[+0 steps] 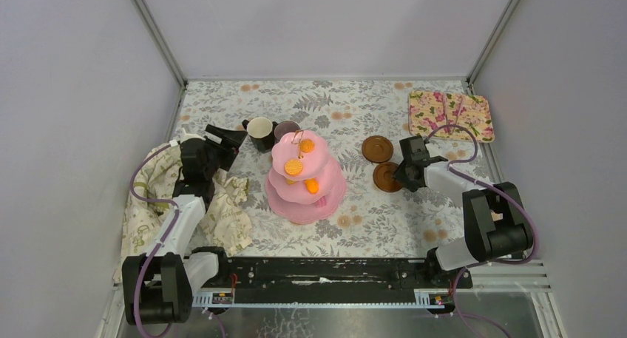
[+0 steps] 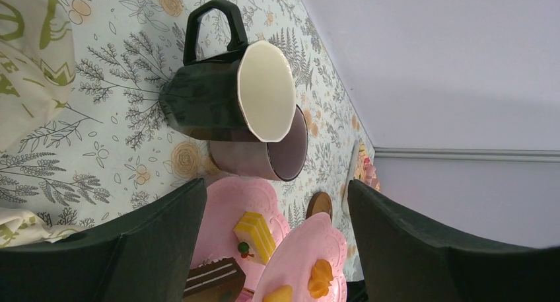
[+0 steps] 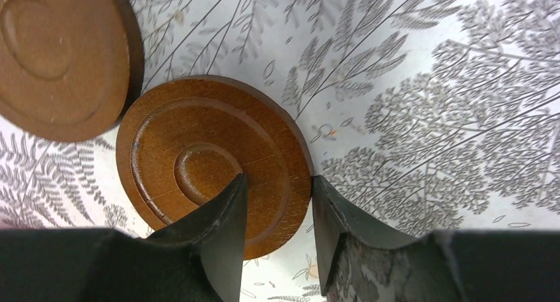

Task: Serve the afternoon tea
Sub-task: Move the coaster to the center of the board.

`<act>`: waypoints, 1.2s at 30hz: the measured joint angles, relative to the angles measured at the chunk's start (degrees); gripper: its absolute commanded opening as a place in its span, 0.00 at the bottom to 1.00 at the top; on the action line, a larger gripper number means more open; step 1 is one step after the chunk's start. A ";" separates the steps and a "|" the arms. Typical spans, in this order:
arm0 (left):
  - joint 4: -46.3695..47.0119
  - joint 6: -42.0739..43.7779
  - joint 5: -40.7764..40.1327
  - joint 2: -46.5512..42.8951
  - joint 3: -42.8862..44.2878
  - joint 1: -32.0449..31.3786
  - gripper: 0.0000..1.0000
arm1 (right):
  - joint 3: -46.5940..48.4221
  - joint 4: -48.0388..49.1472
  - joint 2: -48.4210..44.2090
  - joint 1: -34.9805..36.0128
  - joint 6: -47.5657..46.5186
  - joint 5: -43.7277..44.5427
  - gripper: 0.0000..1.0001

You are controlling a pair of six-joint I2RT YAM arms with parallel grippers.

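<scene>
Pink cake stand (image 1: 325, 194) stood in three tiers about the middle of the bench (image 1: 370, 220). Its gold loop handle (image 1: 298, 137) rose from the top, and small orange sweets (image 1: 293, 167) sat on its plates. The left wrist view also showed a yellow cake slice (image 2: 254, 234) and a dark layered slice (image 2: 211, 275) on a lower tier. Two dark mugs stood side by side just behind the stand toward the far edge: the cream-lined mug (image 1: 259, 133) on the left and the second mug (image 1: 287, 130) on its right.

The left arm reached forward from the near left corner over the beige leaf-print cloth (image 1: 229, 205), with its wrist rolled onto its side. The left hand (image 1: 231, 138) was released, its fingers spread wide around nothing, and it pointed at the mugs from just left of them.

The right arm rose from the near right corner, elbow high and forearm sloping down to the left. The right hand (image 1: 401, 174) sat low at the nearer saucer (image 1: 384, 177), which lay just beside the farther saucer (image 1: 378, 149), right of the stand. One finger (image 3: 224, 223) lay over the nearer saucer's top and the other finger (image 3: 337, 229) stood just outside its rim. Whether the hand pinched that rim or merely straddled it could not be told. A floral tray (image 1: 451, 115) lay in the far right corner.
</scene>
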 measured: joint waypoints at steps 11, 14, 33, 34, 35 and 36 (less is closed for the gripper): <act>0.66 -1.18 1.27 0.00 -0.02 0.52 0.85 | 0.83 -1.22 0.22 -9.33 -0.48 -0.31 0.33; 1.20 -1.46 1.73 0.00 -0.13 0.59 0.85 | 2.51 -3.48 0.90 -10.67 -0.72 0.00 0.33; 1.27 -1.92 2.58 0.00 -0.42 1.18 0.85 | 14.75 -6.08 11.74 -13.88 -0.24 3.19 0.33; 1.27 -1.90 2.58 0.00 -0.42 1.18 0.85 | 15.32 -6.08 12.26 -13.90 -0.20 3.23 0.34; 1.27 -1.90 2.56 0.00 -0.42 1.18 0.85 | 15.80 -5.99 12.74 -13.92 -0.15 3.30 0.34; 1.27 -1.92 2.58 0.00 -0.42 1.18 0.85 | 16.33 -5.90 13.25 -13.92 -0.11 3.39 0.34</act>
